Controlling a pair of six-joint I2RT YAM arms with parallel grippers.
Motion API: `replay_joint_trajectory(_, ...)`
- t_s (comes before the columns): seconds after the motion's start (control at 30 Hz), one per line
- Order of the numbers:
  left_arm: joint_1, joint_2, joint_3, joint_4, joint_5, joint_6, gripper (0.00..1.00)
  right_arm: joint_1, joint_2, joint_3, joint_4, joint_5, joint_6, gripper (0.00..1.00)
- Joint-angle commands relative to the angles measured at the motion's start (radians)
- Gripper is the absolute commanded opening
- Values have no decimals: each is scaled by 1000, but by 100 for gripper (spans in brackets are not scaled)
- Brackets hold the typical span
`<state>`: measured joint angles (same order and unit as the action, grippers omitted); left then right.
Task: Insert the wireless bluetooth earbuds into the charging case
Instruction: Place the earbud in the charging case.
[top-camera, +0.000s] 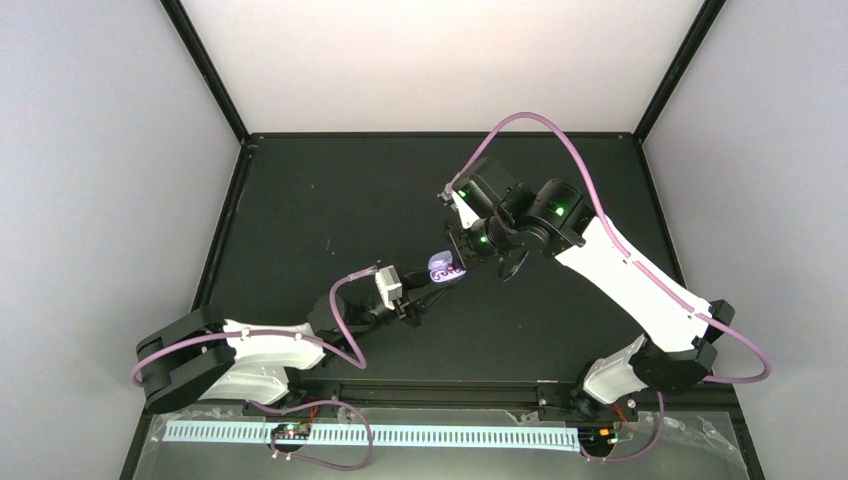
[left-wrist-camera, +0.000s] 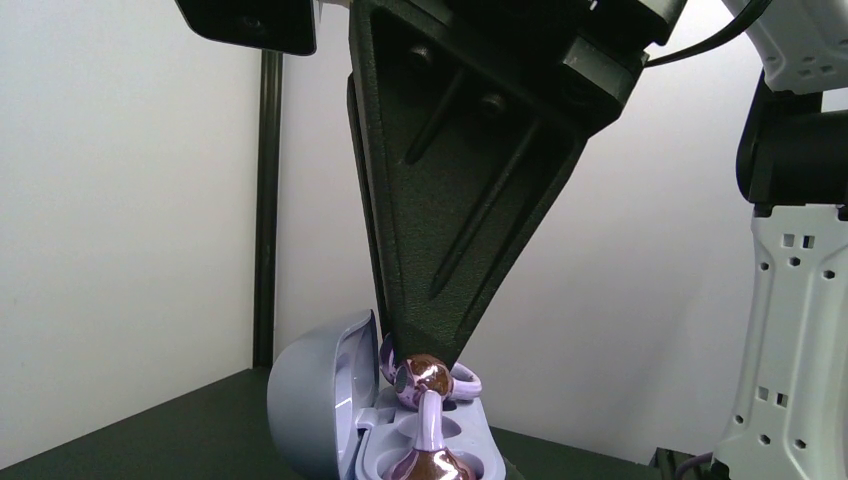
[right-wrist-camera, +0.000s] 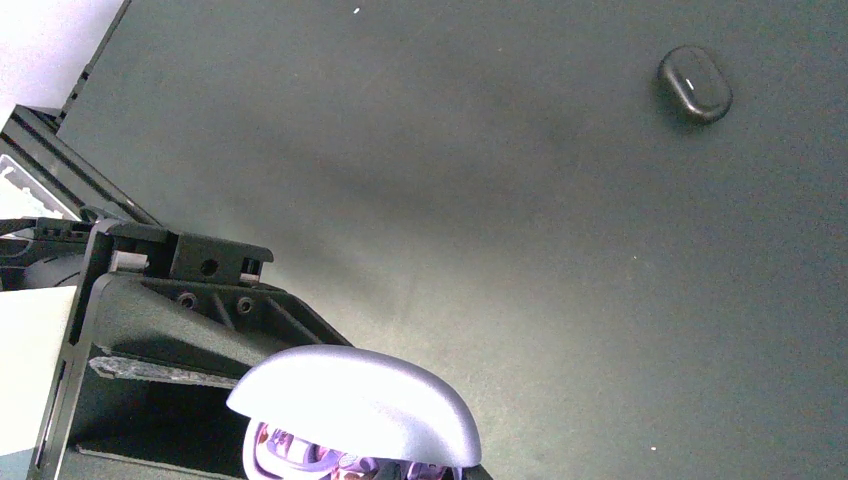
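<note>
The charging case (left-wrist-camera: 320, 405) is a lavender pebble with its lid swung open to the left, and it sits at the bottom of the left wrist view. My left gripper (top-camera: 418, 297) is shut on its base, with its own fingers out of sight in that view. One lilac earbud (left-wrist-camera: 436, 462) rests in the near slot. Another earbud (left-wrist-camera: 424, 379) hangs over the far slot, pinched at the tip of my right gripper (left-wrist-camera: 422, 352), which comes down from above. In the right wrist view the lid (right-wrist-camera: 355, 398) covers most of the earbuds (right-wrist-camera: 300, 458). From above the case (top-camera: 441, 267) lies between both grippers.
A small black oval object (right-wrist-camera: 694, 84) lies on the dark mat (right-wrist-camera: 480, 200), away from the case. Black frame posts and pale walls surround the table. The right arm's white link (left-wrist-camera: 790, 340) stands at the right of the left wrist view.
</note>
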<state>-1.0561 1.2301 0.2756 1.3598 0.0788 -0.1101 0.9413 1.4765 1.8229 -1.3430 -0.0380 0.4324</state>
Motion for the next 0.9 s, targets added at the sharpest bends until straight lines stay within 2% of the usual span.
replay_joint_trajectory(0.0,-8,-19,14,71,10,-16,2,2,4,19,-13,8,14,15)
replay_joint_trajectory(0.87,-10,-23,10,69,10,-17,1,2,-2,60,-19,47,26,17)
